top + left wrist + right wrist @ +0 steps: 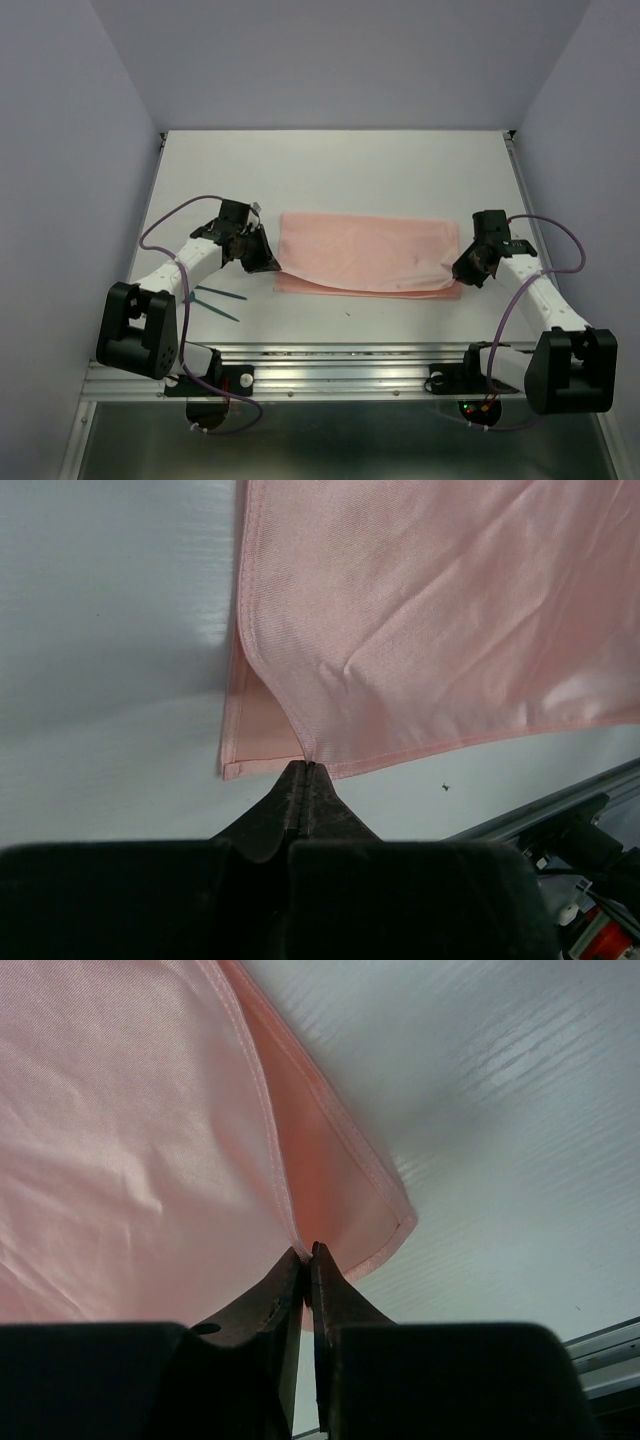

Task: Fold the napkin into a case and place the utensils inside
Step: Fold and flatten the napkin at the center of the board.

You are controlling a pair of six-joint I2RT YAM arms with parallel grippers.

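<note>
On the table (400,170) the napkin (365,255) is being folded in two, the near edge of its top layer still held up, its long side running left to right. My left claw (305,770) pinches its near left corner tight. My right claw (308,1255) is at the near right corner, open just a crack; I cannot tell if it grips. I think it is best to lay both corners down level, with the edges lined up.

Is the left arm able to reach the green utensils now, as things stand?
Probably not at once. The left gripper is shut on a corner of the napkin and must let go first. The utensils lie uncovered close beside that arm, so the way looks free.
</note>
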